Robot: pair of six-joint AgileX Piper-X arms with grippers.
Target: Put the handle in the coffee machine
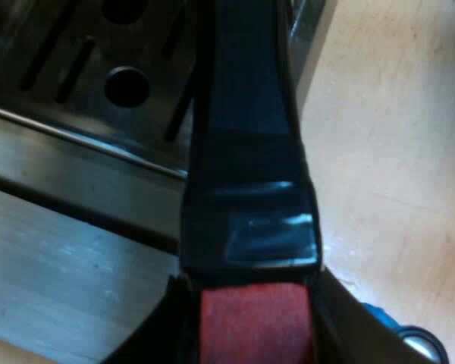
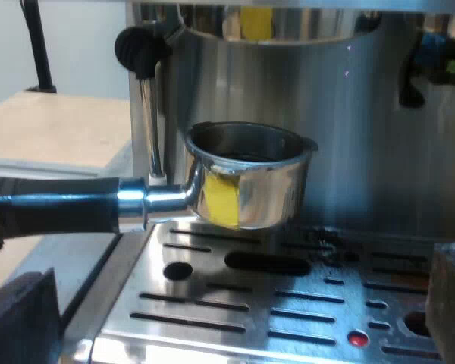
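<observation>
My left gripper [image 1: 252,322] is shut on the dark handle [image 1: 246,136] of the metal holder, its fingers [image 1: 158,326] flanking the red end [image 1: 254,322]. The handle reaches out over the machine's slotted drip tray [image 1: 76,68]. In the right wrist view the holder's metal basket [image 2: 250,182], marked with yellow tape, hangs level just above the drip tray [image 2: 288,303] and below the machine's brew head [image 2: 280,19]. Its handle [image 2: 61,205] runs sideways to the left, along the machine's steel front. My right gripper [image 2: 235,303] is open, fingers wide apart over the tray, holding nothing.
A steam wand [image 2: 148,129] with a black knob [image 2: 139,45] hangs close beside the basket. A blue tamper [image 1: 409,337] stands on the wooden table [image 1: 394,152] by the machine's side. A pale counter [image 2: 53,129] lies beyond the wand.
</observation>
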